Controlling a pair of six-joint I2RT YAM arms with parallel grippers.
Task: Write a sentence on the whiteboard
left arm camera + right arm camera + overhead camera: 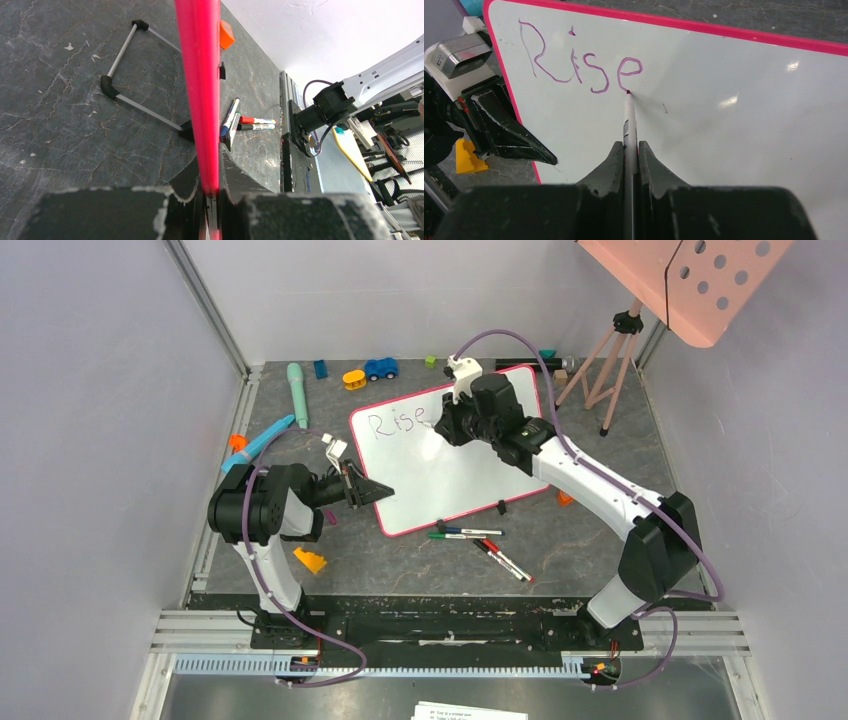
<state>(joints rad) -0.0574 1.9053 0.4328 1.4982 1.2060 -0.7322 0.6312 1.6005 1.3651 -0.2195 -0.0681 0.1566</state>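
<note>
The whiteboard (450, 470) with its pink-red rim lies tilted mid-table. It carries the purplish word "Rise" (579, 62), also seen from above (397, 422). My left gripper (378, 492) is shut on the board's left rim (200, 90), seen edge-on in the left wrist view. My right gripper (630, 150) is shut on a thin marker (629, 120). The marker tip touches the board just under the final "e". From above, the right gripper (447, 430) sits over the board's upper middle.
Several spare markers (480, 540) lie below the board's lower edge. A yellow block (310, 560) is by the left arm. Toys line the back: a teal stick (297, 387), a blue car (381, 367). A tripod (605, 360) stands back right under a salmon perforated panel (690, 280).
</note>
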